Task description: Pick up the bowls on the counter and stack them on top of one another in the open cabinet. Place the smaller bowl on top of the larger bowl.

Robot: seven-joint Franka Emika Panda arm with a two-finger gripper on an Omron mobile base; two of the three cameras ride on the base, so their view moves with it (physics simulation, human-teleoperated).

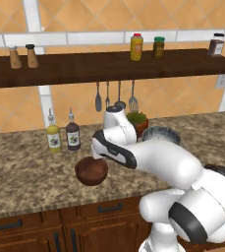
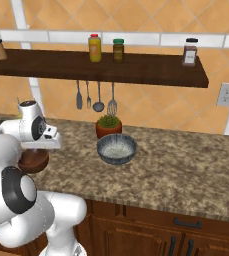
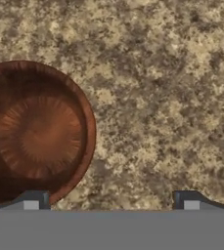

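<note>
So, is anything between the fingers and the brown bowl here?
Nothing visible. In the hand view the smaller bowl sits on bare counter, its rim just above one of the fingers; the other is off to the side over granite.

I saw the smaller bowl (image 3: pixel 37 134) as glossy reddish-brown wood with fine radial grain inside. The counter (image 3: pixel 157 97) looked like speckled brown-and-beige granite, mottled and fairly matt. The larger bowl (image 2: pixel 116 148) had a ribbed dark outside and a pale, speckled, stone-like inside. The open cabinet (image 1: pixel 109 66) was smooth dark wood, and 4 hanging utensils (image 1: pixel 115 96) looked metallic grey.
</note>
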